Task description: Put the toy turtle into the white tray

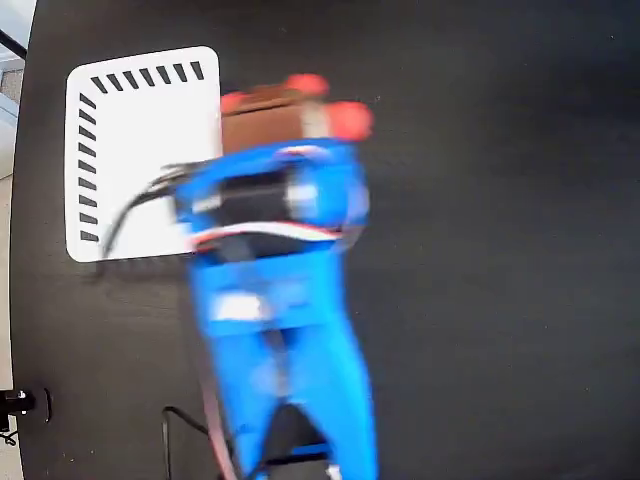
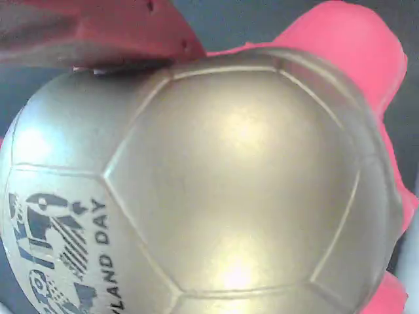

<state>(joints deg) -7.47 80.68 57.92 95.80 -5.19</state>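
Scene: a black surface (image 1: 500,300) seen from above in the fixed view, with a blue robot arm (image 1: 280,340) reaching up the middle of the picture; the arm is blurred

Tray: the white tray (image 1: 140,140) lies flat at the upper left of the fixed view, with short black slanted slots along its top and left edges; its lower right corner is hidden behind the arm

Turtle: the turtle (image 1: 275,115) sits at the tip of the arm, just right of the tray's right edge; only a sliver of its golden shell shows beside the brown finger over it, with red-orange limbs at left, top and right; whether it touches the surface cannot be told

Hand: the hand (image 1: 275,135) is at the turtle, mostly hidden by the arm's own body in the fixed view; it appears to be closed on the turtle, though blur makes this uncertain

Wrist view: the golden shell (image 2: 222,190) fills almost the whole picture, shiny, with faint raised panel lines and a dark printed mark at lower left reading partly "LAND DAY"; a red finger (image 2: 98,33) lies against the shell's top left, and a red-orange limb (image 2: 347,46) shows at upper right

Cable: a dark cable (image 1: 135,205) runs from the arm across the tray's lower part
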